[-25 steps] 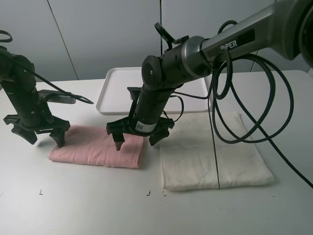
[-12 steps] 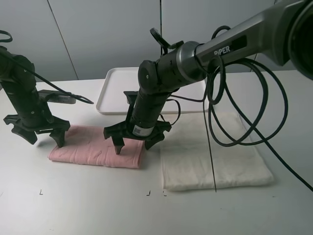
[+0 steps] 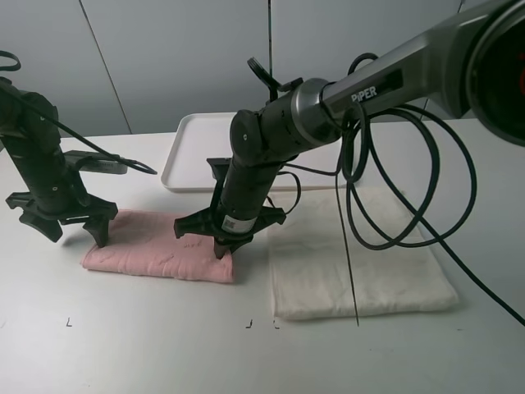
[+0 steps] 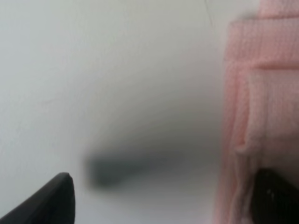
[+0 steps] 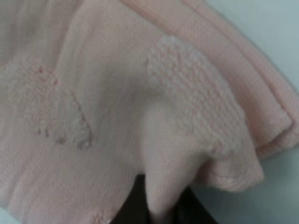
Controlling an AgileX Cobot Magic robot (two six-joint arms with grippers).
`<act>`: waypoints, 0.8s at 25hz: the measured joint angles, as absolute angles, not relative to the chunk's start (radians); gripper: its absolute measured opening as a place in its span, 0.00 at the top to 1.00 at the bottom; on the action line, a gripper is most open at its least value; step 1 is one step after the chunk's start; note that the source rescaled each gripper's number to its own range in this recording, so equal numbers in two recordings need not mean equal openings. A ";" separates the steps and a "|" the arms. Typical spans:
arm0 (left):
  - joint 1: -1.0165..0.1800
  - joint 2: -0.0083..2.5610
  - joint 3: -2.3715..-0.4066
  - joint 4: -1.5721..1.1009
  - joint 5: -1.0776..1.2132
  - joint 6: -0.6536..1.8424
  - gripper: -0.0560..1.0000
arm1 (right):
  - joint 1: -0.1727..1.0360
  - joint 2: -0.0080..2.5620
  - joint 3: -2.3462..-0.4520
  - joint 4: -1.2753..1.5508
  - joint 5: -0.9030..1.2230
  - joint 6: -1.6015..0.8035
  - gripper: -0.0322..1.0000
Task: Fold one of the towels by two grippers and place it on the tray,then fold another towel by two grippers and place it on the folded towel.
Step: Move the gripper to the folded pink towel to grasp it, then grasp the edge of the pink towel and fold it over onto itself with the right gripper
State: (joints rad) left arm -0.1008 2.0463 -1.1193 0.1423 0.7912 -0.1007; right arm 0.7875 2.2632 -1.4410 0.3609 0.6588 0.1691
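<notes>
A folded pink towel (image 3: 156, 250) lies on the table at the left. A white towel (image 3: 361, 263) lies flat to its right. The white tray (image 3: 197, 156) stands behind them, with nothing in it. My right gripper (image 3: 222, 246) reaches across the middle and is shut on the pink towel's right end; the right wrist view shows a pinched fold of the pink towel (image 5: 187, 116) between its fingers (image 5: 140, 205). My left gripper (image 3: 75, 236) is open, low at the towel's left end. In the left wrist view the pink towel (image 4: 261, 93) lies against one finger.
The right arm's black cables (image 3: 394, 205) loop over the white towel and the tray's right side. The white table (image 3: 164, 345) runs on in front of the towels. A grey wall stands behind the table.
My right gripper has come down and closed its fingers on the pink towel's right end, lifting a small fold. The left arm has not moved.
</notes>
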 joint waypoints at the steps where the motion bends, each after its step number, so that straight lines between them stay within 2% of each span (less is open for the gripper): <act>1: -0.101 2.046 -1.119 0.142 0.791 -0.101 0.03 | 0.787 2.263 -1.441 0.361 0.659 0.169 0.94; 15: -0.101 2.046 -1.119 0.140 0.791 -0.101 0.03 | 0.787 2.165 -1.441 0.358 0.659 0.163 0.94; 20: -0.101 2.046 -1.119 0.140 0.791 -0.101 0.03 | 0.787 2.129 -1.441 0.513 0.639 0.077 0.94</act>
State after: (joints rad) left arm -0.1008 2.0463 -1.1193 0.1399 0.7912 -0.1007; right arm 0.7875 2.1288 -1.4410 0.5132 0.6390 0.0768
